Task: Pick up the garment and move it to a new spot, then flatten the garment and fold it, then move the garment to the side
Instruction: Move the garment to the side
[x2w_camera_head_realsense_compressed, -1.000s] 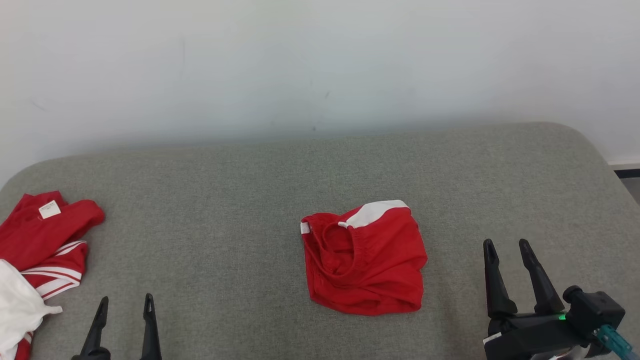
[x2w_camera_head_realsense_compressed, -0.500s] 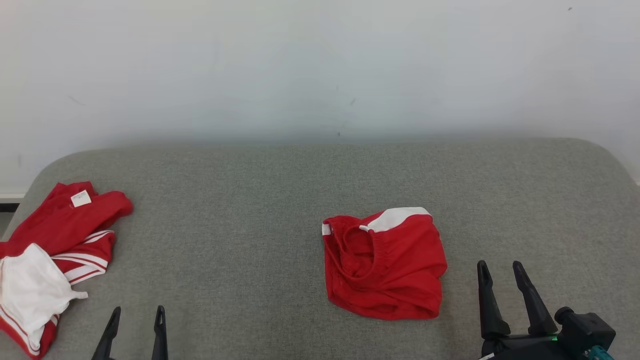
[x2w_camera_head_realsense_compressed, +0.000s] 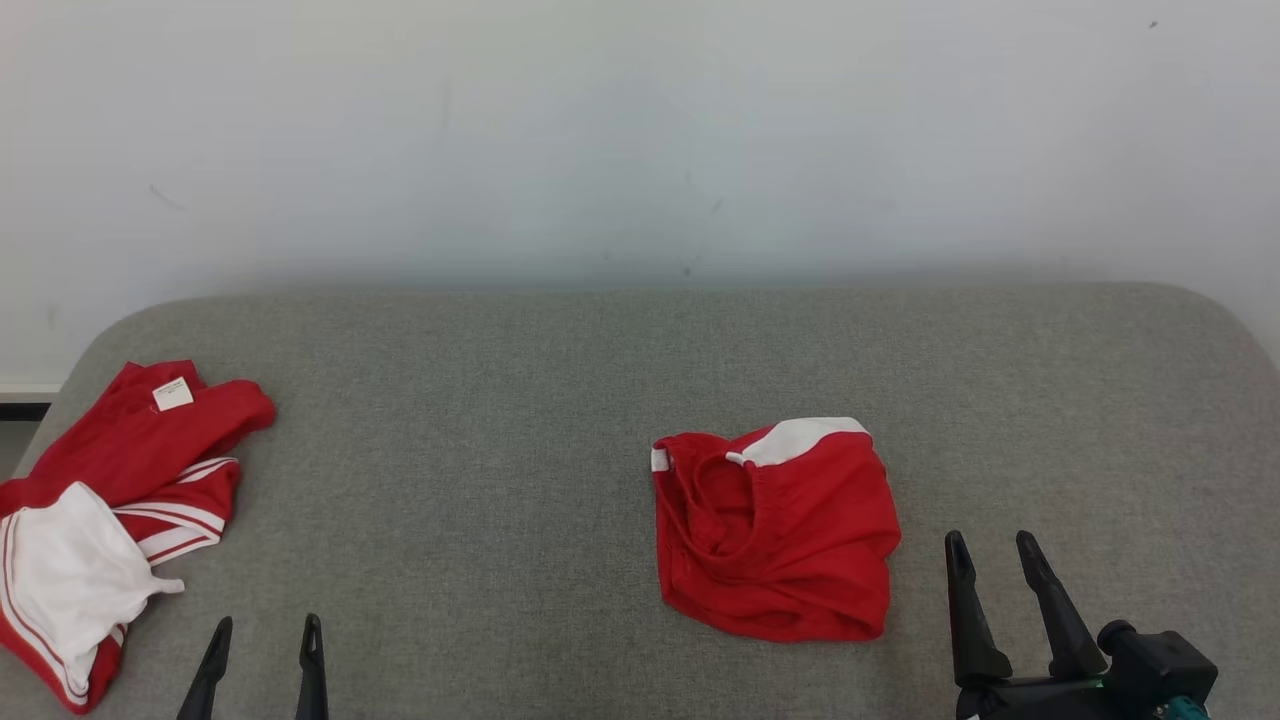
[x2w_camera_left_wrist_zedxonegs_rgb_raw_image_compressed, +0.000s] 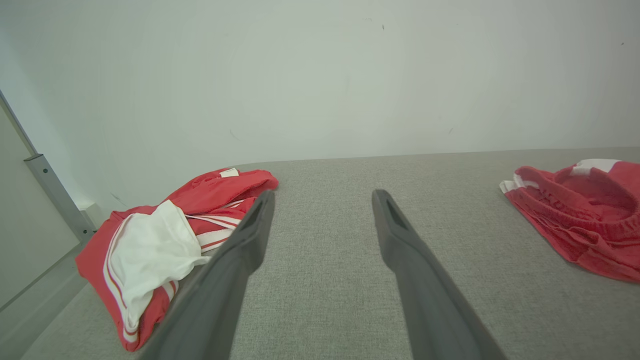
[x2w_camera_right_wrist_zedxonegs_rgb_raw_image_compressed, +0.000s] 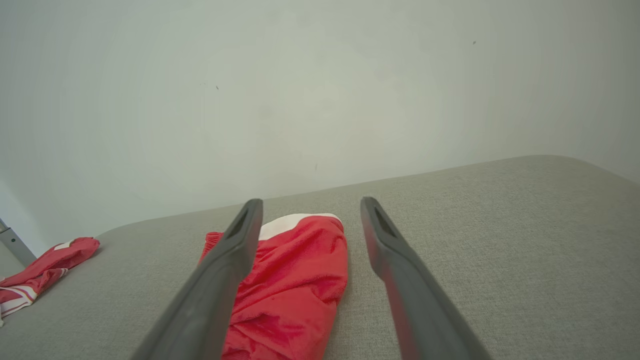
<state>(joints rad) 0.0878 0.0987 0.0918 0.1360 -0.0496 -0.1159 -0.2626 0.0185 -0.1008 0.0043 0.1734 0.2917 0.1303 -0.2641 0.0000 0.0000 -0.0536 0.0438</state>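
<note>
Position of task item: red knit-cloth garment (x2w_camera_head_realsense_compressed: 775, 530) with a white panel and a gathered elastic band lies on the grey woven-fabric padded surface (x2w_camera_head_realsense_compressed: 480, 420), right of centre in the head view. It is bunched into a rough square with the band opening turned up and to the left. Nothing touches it.

Right arm: right gripper (x2w_camera_head_realsense_compressed: 990, 545) sits low at the lower right of the head view, near the garment's right edge but apart from it. Its fingers are spread to a moderate gap with nothing between them. In the right wrist view the garment lies ahead, partly hidden behind the left-hand finger.

Left arm: left gripper (x2w_camera_head_realsense_compressed: 267, 628) is at the lower left of the head view, finger tips rising from the bottom edge, parted and empty, well apart from the garment. In the left wrist view the gap frames bare grey surface.

Other: heap of red cloth with white stripes (x2w_camera_head_realsense_compressed: 110, 500) at the far left edge of the surface, with a white piece lying on it and a white label on its upper part. Plain white wall (x2w_camera_head_realsense_compressed: 640, 140) stands behind the surface.
</note>
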